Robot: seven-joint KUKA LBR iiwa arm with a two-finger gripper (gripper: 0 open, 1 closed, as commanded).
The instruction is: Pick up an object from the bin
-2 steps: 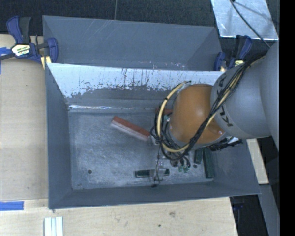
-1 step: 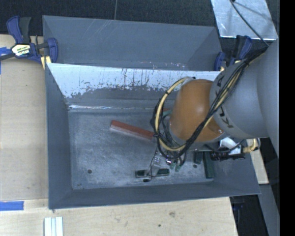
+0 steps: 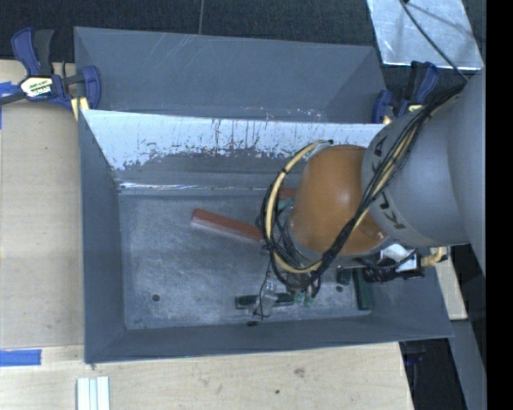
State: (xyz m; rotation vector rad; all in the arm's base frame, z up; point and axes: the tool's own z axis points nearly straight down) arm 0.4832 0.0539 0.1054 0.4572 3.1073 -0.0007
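1. Grey metal surrounds me: the bin [image 3: 103, 229] has sloped walls and a flat, scuffed floor, and very little lies on that floor.
2. My pincer [image 3: 258, 303] hangs low over the floor close to the front wall, a little right of the middle, below my orange wrist cover [image 3: 329, 199] and its loop of black cables [image 3: 278, 229].
3. I cannot tell how far the pincer stands open. It shows as a small dark tangle against the floor, and I can make out nothing in it that I would call a held thing.
4. The plainest thing to pick is a reddish-brown flat stick [image 3: 225, 224]. It lies slantwise on the floor toward the middle of the bin, and its right end runs under my cables. It lies apart from the pincer, farther back and to the left in the view.
5. A dark oblong piece [image 3: 362, 290] sits near the front right corner under my arm. Whether it belongs to the bin's load or to my wrist I cannot tell.
6. A small dark speck [image 3: 156, 297] lies on the floor at front left, too small to name.
7. As I judge it, the pick is not yet made: nothing is raised off the floor, and the stick rests flat. What is left is to get the pincer round a thing, close on it, and lift it clear of the walls.
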